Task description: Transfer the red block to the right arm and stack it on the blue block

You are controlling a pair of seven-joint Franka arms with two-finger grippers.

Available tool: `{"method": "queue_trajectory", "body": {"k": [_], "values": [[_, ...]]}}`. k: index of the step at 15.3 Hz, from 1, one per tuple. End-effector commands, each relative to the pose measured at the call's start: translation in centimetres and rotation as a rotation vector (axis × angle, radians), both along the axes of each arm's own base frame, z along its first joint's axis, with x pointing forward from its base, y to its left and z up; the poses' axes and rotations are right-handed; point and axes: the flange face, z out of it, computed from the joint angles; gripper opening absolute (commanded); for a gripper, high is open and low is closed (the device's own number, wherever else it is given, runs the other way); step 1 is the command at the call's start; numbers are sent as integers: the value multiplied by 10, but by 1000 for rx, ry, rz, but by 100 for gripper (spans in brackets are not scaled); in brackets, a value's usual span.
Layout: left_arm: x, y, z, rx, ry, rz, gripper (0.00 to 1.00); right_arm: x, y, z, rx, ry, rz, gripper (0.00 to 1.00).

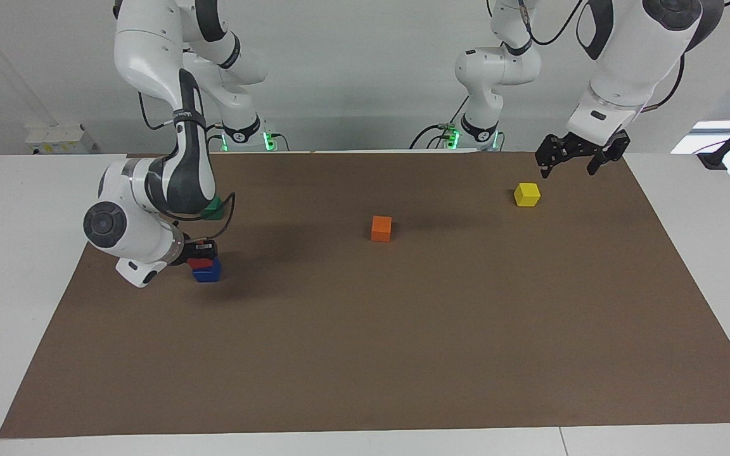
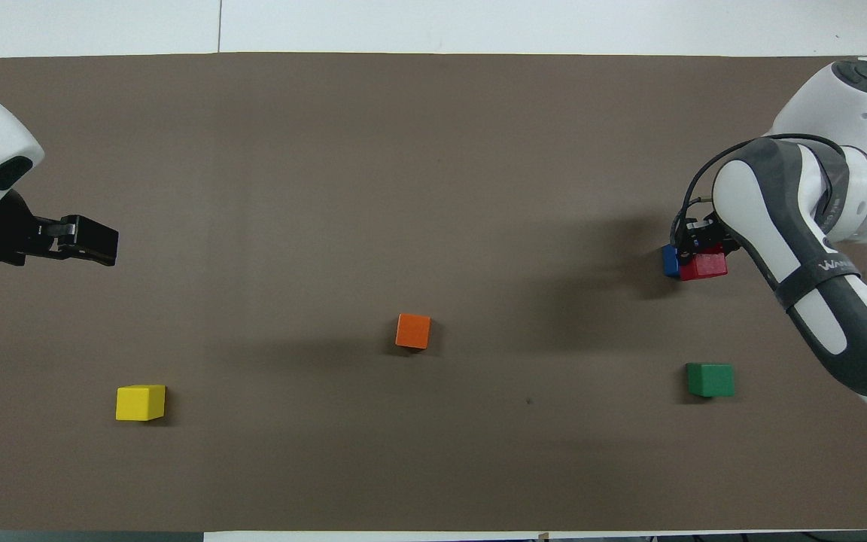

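Red block (image 1: pixel 199 263) on blue block (image 1: pixel 206 273); orange cube (image 1: pixel 381 228), yellow cube (image 1: pixel 527 194), green cube (image 2: pixel 710 379) (all plain) on brown mat (image 1: pixel 403 342).
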Motion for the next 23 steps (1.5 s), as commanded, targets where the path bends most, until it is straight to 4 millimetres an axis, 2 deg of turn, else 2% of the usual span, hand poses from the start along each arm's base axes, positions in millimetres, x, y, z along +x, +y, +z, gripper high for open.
{"method": "queue_trajectory", "body": {"k": [1, 3, 5, 7, 8, 9, 12, 16, 20, 23], "values": [[-4, 2, 4, -12, 9, 3, 100, 4, -1, -8, 27, -6, 0, 91], [-4, 2, 4, -12, 9, 3, 100, 4, -2, -6, 26, -1, -3, 100], [-4, 2, 4, -12, 9, 3, 100, 4, -3, -2, 28, 8, -4, 100], [-4, 2, 4, -12, 9, 3, 100, 3, -3, 14, 22, 1, 1, 100], [-4, 2, 4, -12, 9, 3, 100, 2, -1, 35, 12, -29, 9, 100], [-4, 2, 4, -12, 9, 3, 100, -2, 3, 66, 9, -70, 16, 100], [-4, 2, 4, -12, 9, 3, 100, -16, -2, 156, -40, -226, 53, 100], [-4, 2, 4, -12, 9, 3, 100, -29, -6, 252, -95, -424, 174, 100], [-4, 2, 4, -12, 9, 3, 100, -61, -8, 297, -79, -448, 143, 100], [-4, 2, 4, -12, 9, 3, 100, -93, -9, 312, -87, -348, 48, 100]]}}
